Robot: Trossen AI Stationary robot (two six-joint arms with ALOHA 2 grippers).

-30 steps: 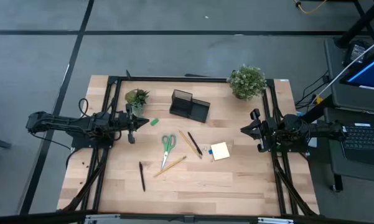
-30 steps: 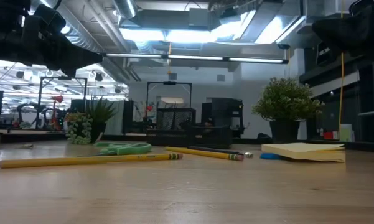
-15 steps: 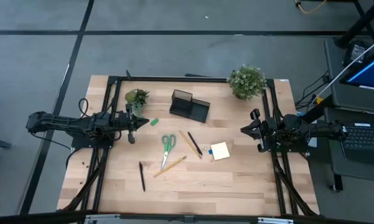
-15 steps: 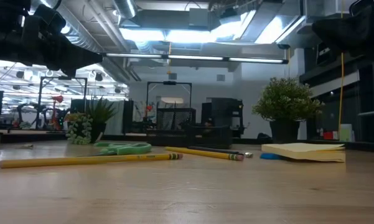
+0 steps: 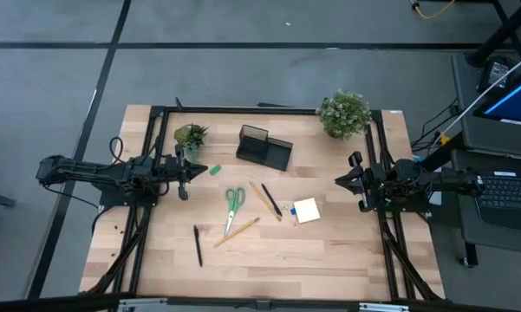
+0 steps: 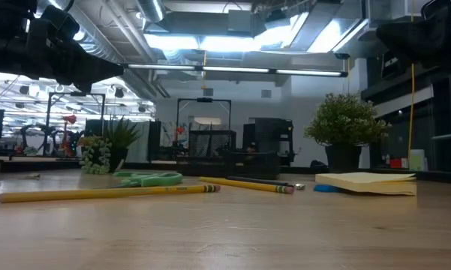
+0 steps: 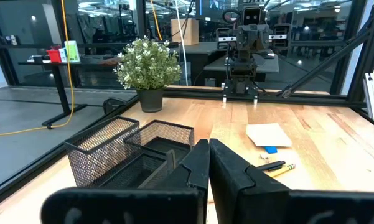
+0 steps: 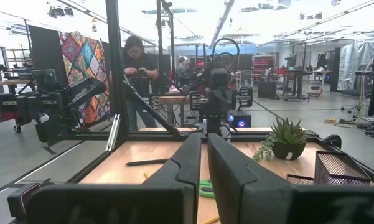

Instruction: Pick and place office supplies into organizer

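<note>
The left arm stretches level from the table's left edge toward the middle, its left gripper (image 5: 184, 178) raised above the wood with the jaws pressed together and holding nothing. Straight ahead of those jaws, near them, stands the black mesh organizer (image 7: 121, 152), its taller pen cup joined to a lower tray. Farther ahead lie the yellow sticky-note pad (image 7: 269, 134), a small blue piece (image 7: 270, 149) just beside it, and a pencil (image 7: 280, 169) with a black pen (image 7: 266, 164). A small green piece (image 5: 215, 170) lies just beside the left jaws.

The right arm reaches in level from the right edge, and the right gripper (image 5: 348, 182) hangs over the table's right side; its fingers (image 8: 188, 158) stand nearly together with a thin slit between them, clamped on nothing. Ahead of them are the green-handled scissors (image 8: 205, 186) and, beyond, another black pen (image 8: 145, 162). A small potted plant (image 8: 282, 139) sits ahead and to one side, and the bushy potted plant (image 5: 344, 113) stands near the right gripper at the far edge. A person (image 8: 139, 71) stands beyond the table.
</note>
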